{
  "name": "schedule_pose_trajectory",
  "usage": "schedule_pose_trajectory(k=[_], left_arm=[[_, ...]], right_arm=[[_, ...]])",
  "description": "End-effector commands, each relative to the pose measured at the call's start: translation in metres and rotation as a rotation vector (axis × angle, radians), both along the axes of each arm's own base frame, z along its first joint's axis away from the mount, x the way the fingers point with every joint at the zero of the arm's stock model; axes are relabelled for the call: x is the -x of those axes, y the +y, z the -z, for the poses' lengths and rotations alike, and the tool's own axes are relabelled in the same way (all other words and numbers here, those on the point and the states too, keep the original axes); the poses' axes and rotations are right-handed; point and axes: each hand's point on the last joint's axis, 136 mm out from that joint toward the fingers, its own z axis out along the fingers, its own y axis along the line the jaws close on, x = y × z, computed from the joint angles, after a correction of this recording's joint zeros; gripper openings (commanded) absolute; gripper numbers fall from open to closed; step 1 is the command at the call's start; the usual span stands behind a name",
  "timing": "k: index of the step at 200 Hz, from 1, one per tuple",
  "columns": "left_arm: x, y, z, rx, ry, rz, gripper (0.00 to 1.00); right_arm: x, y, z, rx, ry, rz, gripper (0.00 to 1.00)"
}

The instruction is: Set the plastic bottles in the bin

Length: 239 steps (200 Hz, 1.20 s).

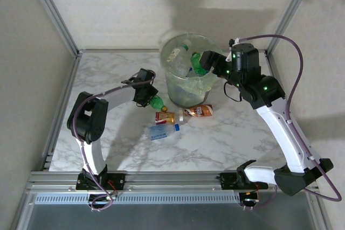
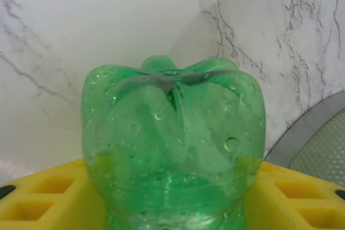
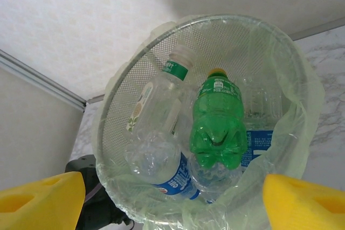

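Note:
My left gripper is low over the table, its yellow pads pressed against both sides of a green bottle that lies on the marble. My right gripper hangs open above the bin, with nothing between its yellow fingers. Inside the bin lie another green bottle, a clear one with a blue label and a clear one with a green neck band. Three more bottles lie on the table: red-labelled, brown-labelled and blue-labelled.
The marble table is fenced by grey metal rails left and back. The bin's thin bag hangs loosely over its rim. The loose bottles lie just in front of the bin, between the two arms.

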Motion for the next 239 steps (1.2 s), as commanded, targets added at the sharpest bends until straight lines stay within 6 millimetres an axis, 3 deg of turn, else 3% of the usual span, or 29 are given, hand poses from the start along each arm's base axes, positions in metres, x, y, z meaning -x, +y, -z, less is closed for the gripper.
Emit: schedule_pose_trajectory(k=[1, 29, 57, 88, 108, 152, 187, 207, 239], left_arm=[[0.003, 0.011, -0.055, 0.034, -0.077, -0.023, 0.58], [0.007, 0.028, -0.115, 0.073, -0.181, -0.039, 0.59], [0.007, 0.041, -0.192, 0.167, -0.340, -0.075, 0.59], [0.006, 0.029, -0.272, 0.312, -0.518, -0.047, 0.59], [0.007, 0.017, -0.310, 0.404, -0.606, -0.007, 0.58], [0.012, -0.008, -0.351, 0.484, -0.684, 0.067, 0.58], [0.016, -0.026, -0.368, 0.572, -0.713, 0.120, 0.58], [0.019, -0.031, -0.383, 0.594, -0.742, 0.153, 0.58], [0.024, -0.047, -0.390, 0.609, -0.739, 0.223, 0.58]], right_arm=[[0.012, 0.015, -0.020, -0.031, -0.044, -0.106, 0.86], [0.024, 0.050, -0.032, -0.052, -0.075, -0.294, 0.86], [0.023, 0.079, -0.032, -0.059, -0.066, -0.395, 0.86], [0.027, 0.114, -0.024, -0.075, -0.034, -0.513, 0.86], [0.031, 0.137, -0.017, -0.050, -0.018, -0.574, 0.86], [0.028, 0.147, -0.015, -0.029, -0.004, -0.556, 0.86], [0.034, 0.159, -0.009, -0.047, 0.008, -0.598, 0.73], [0.036, 0.158, -0.006, -0.047, 0.014, -0.599, 0.71], [0.037, 0.160, -0.007, -0.074, 0.006, -0.602, 0.65]])
